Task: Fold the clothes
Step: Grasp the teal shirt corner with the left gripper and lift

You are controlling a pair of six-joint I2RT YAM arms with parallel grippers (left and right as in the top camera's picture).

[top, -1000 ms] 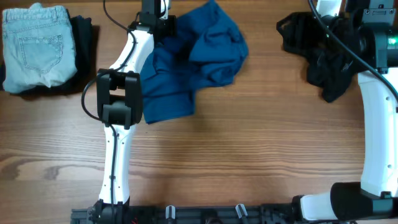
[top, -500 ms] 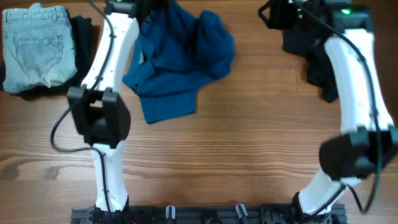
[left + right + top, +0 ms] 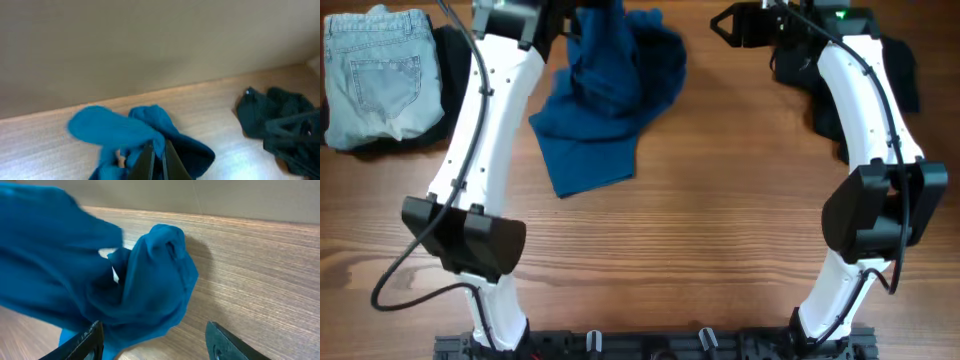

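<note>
- The left gripper [image 3: 156, 159] is clenching tight on a bunch of the deep-blue garment [image 3: 605, 110]. The cloth is peaking up at its fingers, and the rest is trailing on the table [image 3: 720, 230] below them.
- The right gripper [image 3: 156, 339] is standing wide and grasping nothing. A rounded fold of the garment is lying just ahead of its fingers, apart from both.
- The step in hand is probably opening the cloth out flat before any fold.
- To do this well, the right fingers should be aiming for a free edge or corner, not the bunched middle. They should be pinching one layer only, then drawing away from the left fingers until the cloth is lying smooth.
- Thin fabric like this is likely to be slipping or doubling up, so a slow close is looking wise.
- The surface is smooth wood grain, so the cloth should be sliding easily.
- Folded pale jeans [image 3: 375, 70] are sitting well outside the left fingers, and a black heap [image 3: 272, 112] is lying to their other side.
- A plain beige wall [image 3: 150, 45] is rising beyond both pairs of fingers.
</note>
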